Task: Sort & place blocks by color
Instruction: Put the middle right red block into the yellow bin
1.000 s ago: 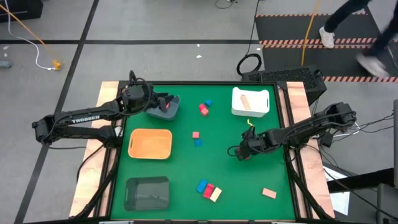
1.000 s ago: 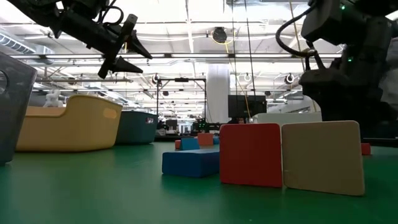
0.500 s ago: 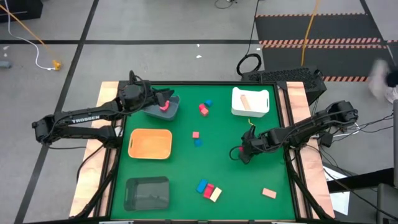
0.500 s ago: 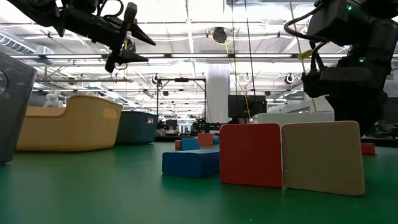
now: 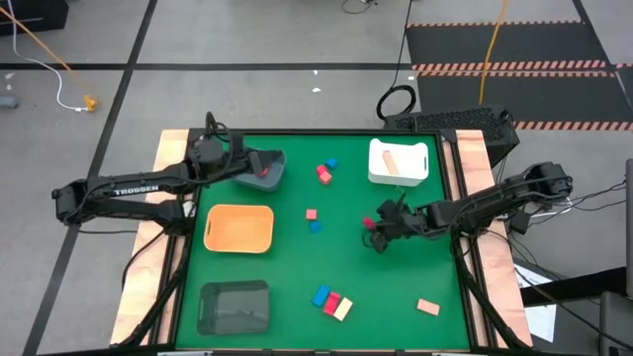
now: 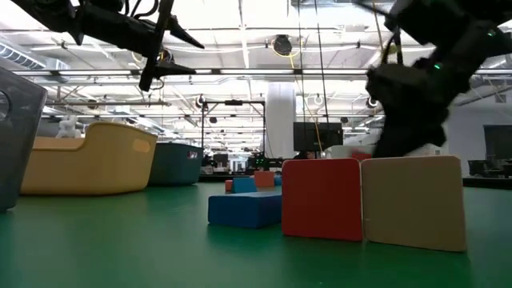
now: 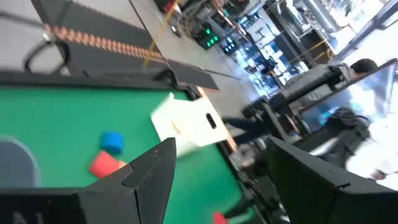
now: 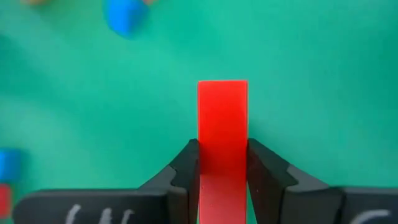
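Blocks are my whole business on this green-topped bench [image 5: 346, 267], and I go through it from the biggest thing down. Three trays stand along the left side: a flat orange plastic tray [image 5: 238, 227] at mid-edge, a dark grey tray [image 5: 233, 307] in the near-left corner, and a smaller grey tray [image 5: 267, 176] towards the far-left corner with something red inside. A white handled tray [image 5: 398, 161] sits near the far-right corner with one tan block [image 5: 390, 163] in it.

My left jaws [image 5: 252, 163] hang over the smaller grey tray, held apart with nothing between them. My right jaws [image 8: 222, 163] are right of the bench's centre, clamped on a flat bright-red cuboid block [image 8: 222, 134], which stands on edge between the pads, just clear of the cloth as far as I can judge.

Loose blocks remain: a blue, red and cream cluster [image 5: 332, 302] by the near edge, a salmon block [image 5: 427, 308] towards the near-right corner, a pink and blue pair [image 5: 313, 220] at the centre, and a red, salmon-pink and blue group [image 5: 325, 170] near the far edge.

To carry this well, I should keep the clamp firm, lift straight before swinging, cross above the centre pair, and release low over the tray already holding red.
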You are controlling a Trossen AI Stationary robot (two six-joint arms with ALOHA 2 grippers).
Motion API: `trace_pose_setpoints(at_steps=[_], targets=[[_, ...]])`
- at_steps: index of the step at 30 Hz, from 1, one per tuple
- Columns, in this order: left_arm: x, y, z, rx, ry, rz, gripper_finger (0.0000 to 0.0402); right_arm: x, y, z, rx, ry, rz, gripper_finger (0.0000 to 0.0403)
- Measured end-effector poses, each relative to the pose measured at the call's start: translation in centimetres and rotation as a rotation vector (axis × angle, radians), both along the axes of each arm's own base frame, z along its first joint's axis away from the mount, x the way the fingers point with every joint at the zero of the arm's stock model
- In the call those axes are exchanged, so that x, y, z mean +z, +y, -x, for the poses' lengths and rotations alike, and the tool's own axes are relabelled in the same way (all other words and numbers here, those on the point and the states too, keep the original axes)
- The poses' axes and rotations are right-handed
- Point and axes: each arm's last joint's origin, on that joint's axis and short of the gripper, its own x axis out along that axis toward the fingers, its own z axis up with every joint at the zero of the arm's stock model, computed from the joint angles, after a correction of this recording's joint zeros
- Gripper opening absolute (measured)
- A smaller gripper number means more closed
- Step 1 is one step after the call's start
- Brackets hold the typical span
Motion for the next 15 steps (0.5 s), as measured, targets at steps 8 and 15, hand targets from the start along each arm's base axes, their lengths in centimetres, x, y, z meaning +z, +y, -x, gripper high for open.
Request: trace_pose_setpoints(at_steps=[8,15], targets=[[0.1,-2.2,-0.7,-0.114,-0.050,0.097,0.0250,3.0,-2.2,-3.0,0.039,-0.383,0.146,0.0080],[-0.4,-3.8,-2.1,-0.184,-0.083,0.196,0.0250,5.0,-4.2,-3.8,-0.006,-0.571,0.235,0.0080]])
